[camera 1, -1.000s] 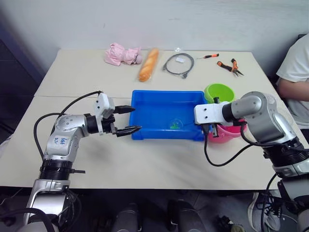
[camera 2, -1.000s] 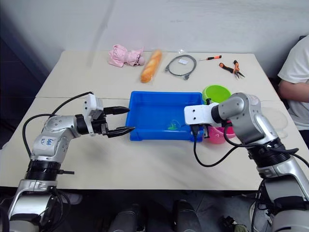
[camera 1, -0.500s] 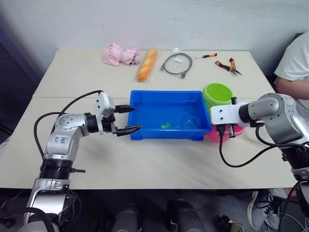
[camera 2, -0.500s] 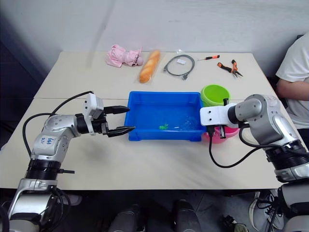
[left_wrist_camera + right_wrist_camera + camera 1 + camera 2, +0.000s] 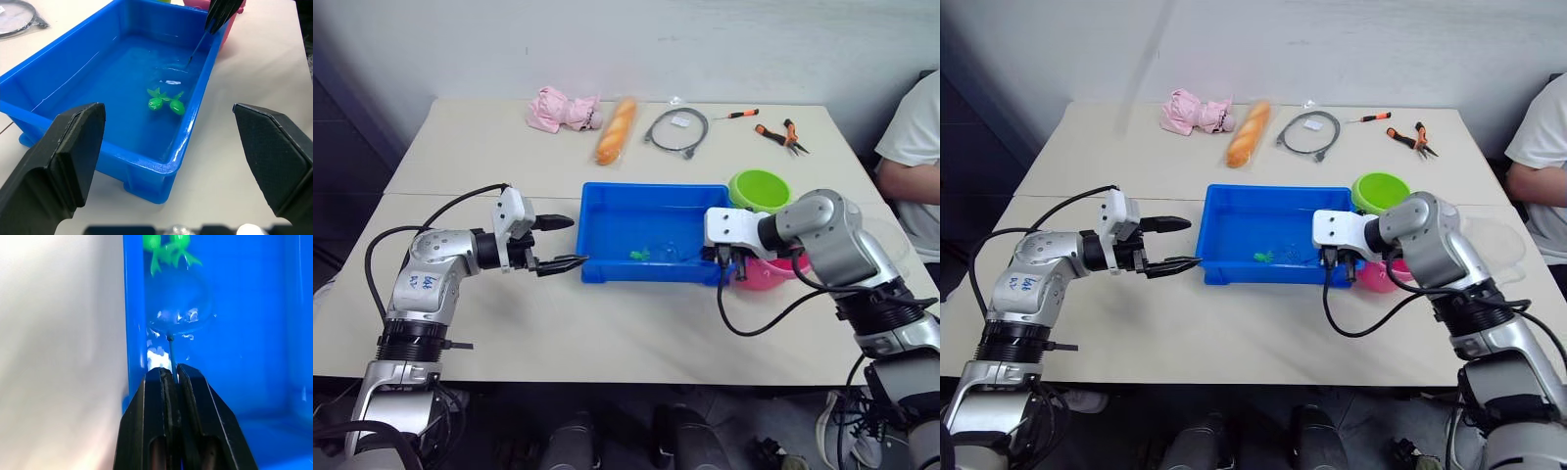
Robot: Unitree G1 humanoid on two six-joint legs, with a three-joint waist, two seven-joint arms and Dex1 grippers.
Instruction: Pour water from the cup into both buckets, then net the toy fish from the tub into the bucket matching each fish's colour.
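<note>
Right wrist view: the right hand (image 5: 171,374) is pressed together on the thin handle of the net (image 5: 178,313), whose hoop sits down in the water of the blue tub (image 5: 244,308), just beside two green toy fish (image 5: 168,247). In the head views this hand (image 5: 729,266) hangs over the tub's right end, with the pink bucket (image 5: 771,272) partly behind the arm and the green bucket (image 5: 759,188) just beyond it — both close against the tub (image 5: 651,235). The left hand (image 5: 566,242) hovers at the tub's left wall, fingers spread wide and holding nothing. Left wrist view: the two green fish (image 5: 166,104) lie together near the tub's near wall. A bread roll (image 5: 615,129), pink cloth (image 5: 558,108), coiled cable (image 5: 675,129) and pliers (image 5: 781,135) lie along the far tabletop (image 5: 480,147).
</note>
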